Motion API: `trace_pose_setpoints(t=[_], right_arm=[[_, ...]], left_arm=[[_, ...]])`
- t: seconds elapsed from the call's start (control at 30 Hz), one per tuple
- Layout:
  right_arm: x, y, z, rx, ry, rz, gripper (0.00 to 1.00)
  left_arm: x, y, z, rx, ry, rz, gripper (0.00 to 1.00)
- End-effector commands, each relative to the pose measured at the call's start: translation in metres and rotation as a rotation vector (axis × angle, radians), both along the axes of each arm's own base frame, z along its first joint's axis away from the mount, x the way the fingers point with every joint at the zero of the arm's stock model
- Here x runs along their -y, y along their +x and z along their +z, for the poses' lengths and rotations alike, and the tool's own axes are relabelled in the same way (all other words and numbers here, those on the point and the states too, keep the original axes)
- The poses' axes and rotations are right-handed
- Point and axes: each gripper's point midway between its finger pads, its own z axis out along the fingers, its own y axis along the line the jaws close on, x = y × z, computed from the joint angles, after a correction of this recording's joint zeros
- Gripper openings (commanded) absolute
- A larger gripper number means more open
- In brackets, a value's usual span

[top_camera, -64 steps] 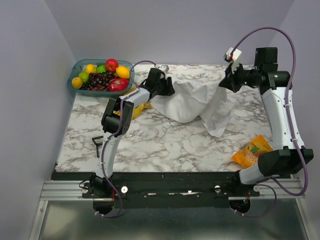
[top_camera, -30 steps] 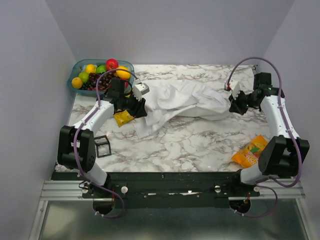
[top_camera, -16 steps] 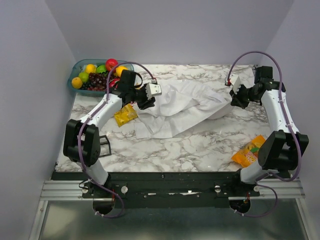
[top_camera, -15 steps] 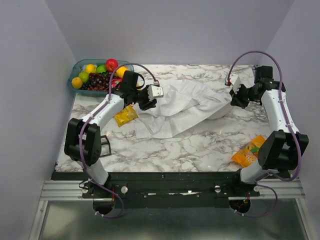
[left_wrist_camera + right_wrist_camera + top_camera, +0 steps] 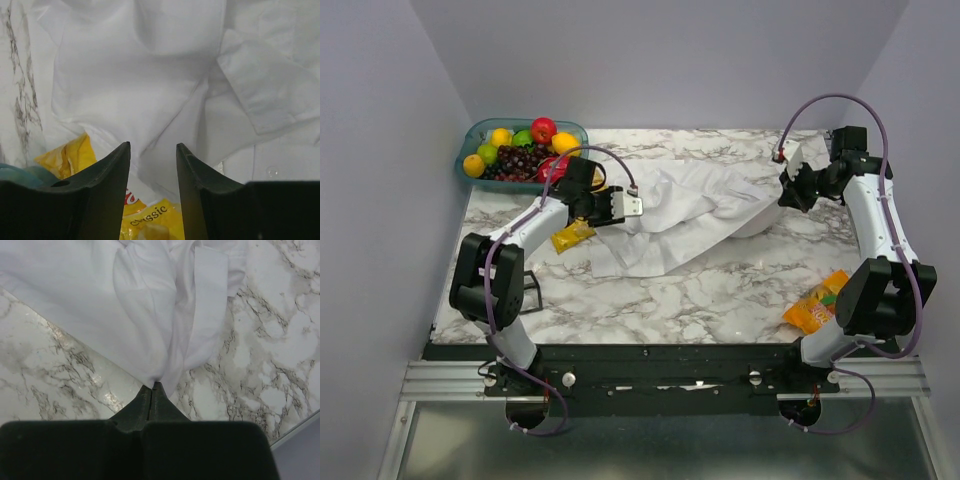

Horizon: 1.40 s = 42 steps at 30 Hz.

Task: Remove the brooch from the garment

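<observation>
The white garment [image 5: 690, 210] lies spread across the middle of the marble table; it fills the left wrist view [image 5: 150, 75] and the right wrist view [image 5: 150, 305]. The brooch is hidden in every view. My left gripper [image 5: 620, 205] is open at the garment's left edge, its fingers [image 5: 112, 170] above cloth and a yellow chip bag [image 5: 150, 220]. My right gripper [image 5: 786, 192] is shut on the garment's right edge [image 5: 155, 382] and holds it pinched between the fingertips, well above the table.
A teal fruit bowl [image 5: 478, 130] stands at the back left. The yellow chip bag [image 5: 567, 235] lies beside the left arm. An orange snack packet [image 5: 823, 303] lies at the front right. A small black frame [image 5: 527, 290] sits at the left.
The garment has been drawn out flatter across the table. My left gripper has shifted left and closed a little at the cloth's left edge. My right gripper has held its pinch and moved down.
</observation>
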Motion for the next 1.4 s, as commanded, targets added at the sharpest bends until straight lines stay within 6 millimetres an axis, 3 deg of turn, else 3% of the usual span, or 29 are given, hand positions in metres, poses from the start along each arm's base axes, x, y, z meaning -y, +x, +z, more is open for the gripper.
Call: trace_pose_setpoints(t=[0.0,0.07,0.1,0.13,0.17,0.2,0.23,0.33,0.6,1.07,1.23,1.37], right_arm=[[-0.006,0.009,0.010,0.015,0.053,-0.019,0.02],[-0.006,0.009,0.011,0.015,0.061,-0.025,0.02],[-0.007,0.009,0.011,0.015,0.063,-0.029,0.02],[-0.007,0.009,0.011,0.012,0.063,-0.029,0.02],[-0.007,0.009,0.012,0.016,0.064,-0.031,0.02],[-0.006,0.009,0.012,0.015,0.064,-0.033,0.02],[-0.006,0.009,0.013,0.018,0.064,-0.034,0.02],[-0.007,0.009,0.013,0.017,0.065,-0.034,0.02],[-0.008,0.009,0.013,0.015,0.080,-0.048,0.02],[-0.009,0.012,0.012,0.012,0.091,-0.050,0.03],[-0.011,0.011,0.011,0.007,0.102,-0.055,0.03],[-0.011,0.012,0.013,0.010,0.104,-0.057,0.03]], left_arm=[[-0.021,0.033,0.031,0.037,-0.056,0.240,0.52],[-0.030,0.047,0.032,-0.043,-0.116,0.375,0.53],[-0.028,0.059,0.054,-0.107,-0.221,0.489,0.54],[-0.042,0.070,0.044,-0.185,-0.251,0.577,0.55],[-0.046,0.064,0.039,-0.300,-0.279,0.642,0.55],[-0.042,0.073,0.059,-0.345,-0.356,0.658,0.56],[-0.049,0.074,0.048,-0.477,-0.413,0.749,0.56],[-0.045,0.063,0.045,-0.647,-0.485,0.807,0.57],[-0.035,0.042,0.029,-0.803,-0.507,0.851,0.56],[-0.027,0.032,-0.002,-0.896,-0.428,0.904,0.56],[-0.020,0.026,-0.012,-0.914,-0.389,0.883,0.48],[-0.024,0.023,-0.020,-0.918,-0.347,0.895,0.28]])
